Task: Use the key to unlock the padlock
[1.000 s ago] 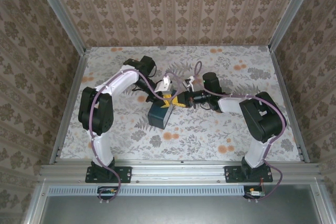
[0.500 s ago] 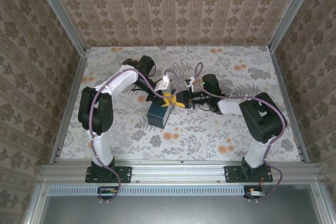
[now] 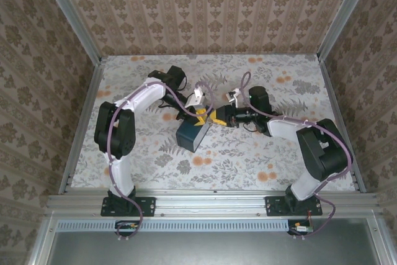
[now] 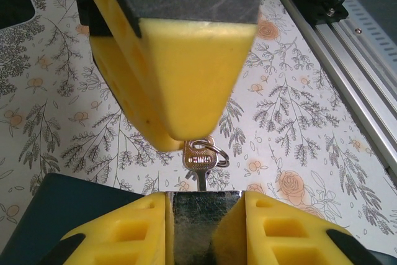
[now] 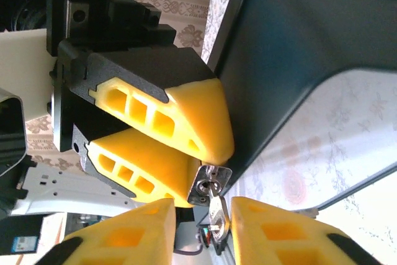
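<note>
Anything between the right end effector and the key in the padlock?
Nothing visible. The key sits in the padlock, directly between the parted fingers of the right end effector; the left end effector clamps the padlock. The blue box lies beside them, not between.

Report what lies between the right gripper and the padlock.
The key: its blade sits in the keyhole of the padlock, and its head lies between the parted fingers of the right gripper. This shows in the right wrist view.
</note>
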